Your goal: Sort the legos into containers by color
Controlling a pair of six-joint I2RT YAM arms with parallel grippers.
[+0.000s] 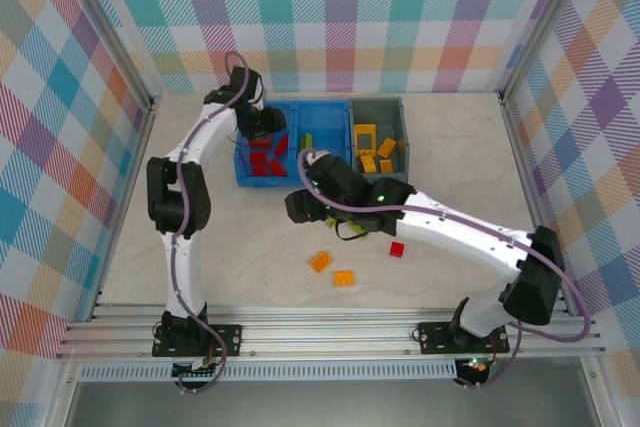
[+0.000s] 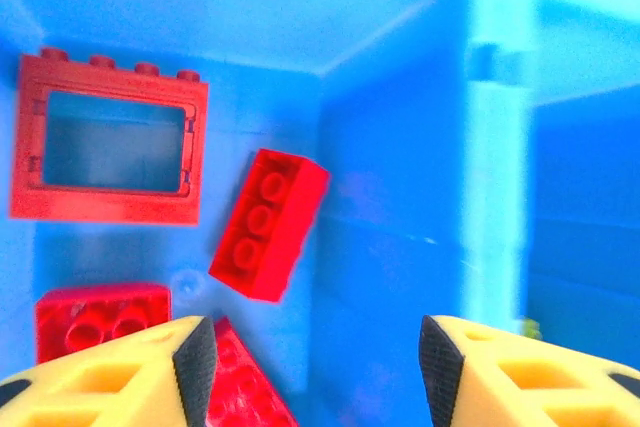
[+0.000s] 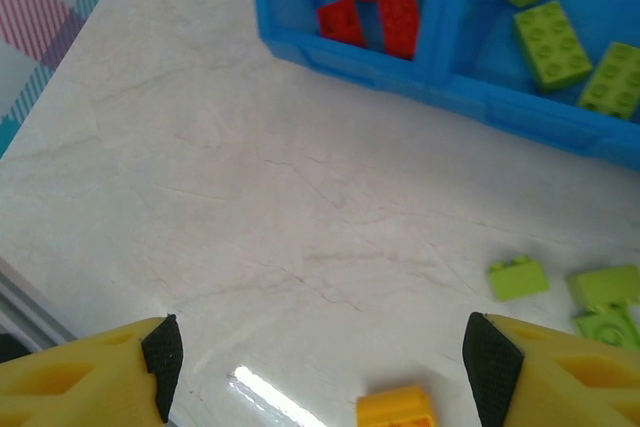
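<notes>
Sorting station, read from left to right across the far row, then across the near row.

Far left: the left gripper (image 2: 315, 362) hangs inside the left compartment of the blue plastic two-compartment bin (image 1: 325, 119). Its yellow fingers (image 2: 195, 359), tipped with black pads, are parted and nothing lies between them. In the left wrist view an open red rectangular frame brick (image 2: 110, 152) lies flat on the compartment floor. A solid red studded brick (image 2: 268, 224) sits tilted just beside the divider wall. Two more red pieces (image 2: 100, 319) lie near the left finger.

Across the divider, the right compartment holds lime green studded bricks (image 3: 550, 42), three of them visible from the right wrist. Just beside the blue bin's right wall stands the smaller dark grey plastic bin (image 1: 388, 112), which holds several yellow-orange bricks (image 1: 365, 135).

Near row, on the pale marbled tabletop (image 1: 250, 247): the right gripper (image 3: 325, 377) hovers over bare table in front of the blue bin, jaws spread wide and empty. Small loose green pieces (image 3: 518, 277) lie on the table near its right finger. In the overhead view two loose orange bricks (image 1: 320, 261) lie close together in front of the right arm. A single loose red brick (image 1: 397, 248) lies further right, just beside the white forearm.
</notes>
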